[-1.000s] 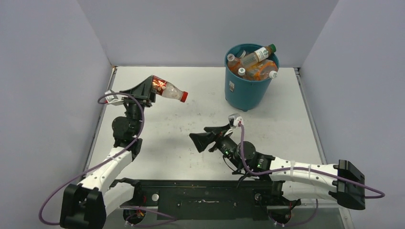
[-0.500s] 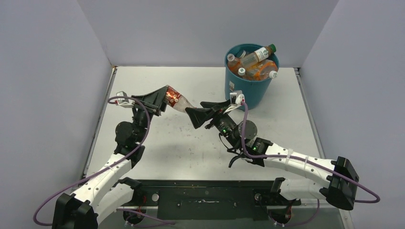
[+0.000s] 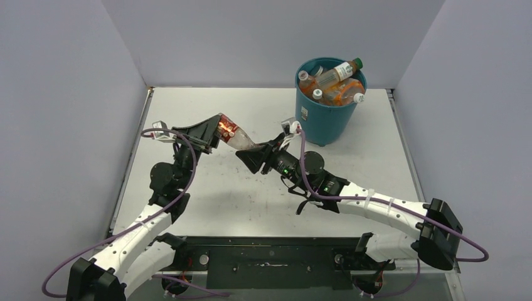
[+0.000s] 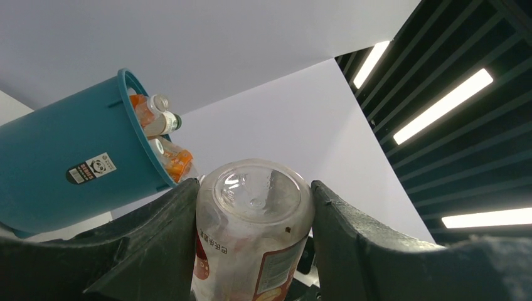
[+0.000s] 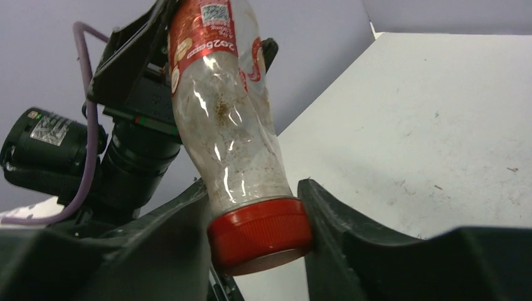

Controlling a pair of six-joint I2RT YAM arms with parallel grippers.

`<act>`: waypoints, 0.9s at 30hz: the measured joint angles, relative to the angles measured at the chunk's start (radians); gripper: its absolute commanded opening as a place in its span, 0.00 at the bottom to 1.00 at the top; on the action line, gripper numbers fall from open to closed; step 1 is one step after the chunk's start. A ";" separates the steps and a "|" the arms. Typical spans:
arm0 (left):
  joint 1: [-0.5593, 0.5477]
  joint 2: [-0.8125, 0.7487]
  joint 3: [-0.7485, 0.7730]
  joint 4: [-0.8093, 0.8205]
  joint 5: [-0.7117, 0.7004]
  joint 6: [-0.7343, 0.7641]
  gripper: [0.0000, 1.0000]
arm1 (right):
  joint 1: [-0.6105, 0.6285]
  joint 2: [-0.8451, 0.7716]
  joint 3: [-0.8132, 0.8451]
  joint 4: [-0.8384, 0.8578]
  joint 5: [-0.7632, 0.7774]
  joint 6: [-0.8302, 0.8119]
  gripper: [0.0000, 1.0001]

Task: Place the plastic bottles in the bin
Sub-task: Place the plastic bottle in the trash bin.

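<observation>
One bottle (image 3: 233, 135): left fingers (image 4: 157, 238) grip base (image 4: 254, 188), right fingers (image 5: 357, 241) grip cap (image 5: 260, 235).

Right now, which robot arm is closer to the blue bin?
Right. The right fingers grip the bottle's cap, just left of the bin; the left fingers hold the bottle's base, farther left.

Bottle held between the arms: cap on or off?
On. The red cap sits on the neck of the bottle, clear in the right wrist view.

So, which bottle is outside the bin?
The red-capped bottle, held in the air by the left gripper and right gripper; the others lie in the bin.
</observation>
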 measured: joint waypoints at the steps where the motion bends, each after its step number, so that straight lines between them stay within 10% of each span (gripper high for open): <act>1: 0.000 -0.001 0.000 -0.001 -0.006 -0.003 0.08 | -0.003 0.000 0.000 0.001 -0.019 0.009 0.30; 4: 0.001 -0.008 0.000 -0.008 -0.012 -0.010 0.32 | -0.006 -0.003 0.000 -0.006 -0.073 0.017 0.17; 8: -0.004 -0.017 0.000 -0.019 0.001 -0.008 0.98 | -0.020 -0.038 0.000 -0.048 -0.108 0.008 0.07; 15: 0.037 -0.048 0.041 -0.160 0.071 0.190 0.96 | -0.059 -0.159 0.155 -0.385 -0.121 -0.093 0.05; 27: -0.175 -0.082 0.420 -0.597 0.228 1.226 0.96 | -0.065 -0.305 0.477 -1.134 0.017 -0.206 0.05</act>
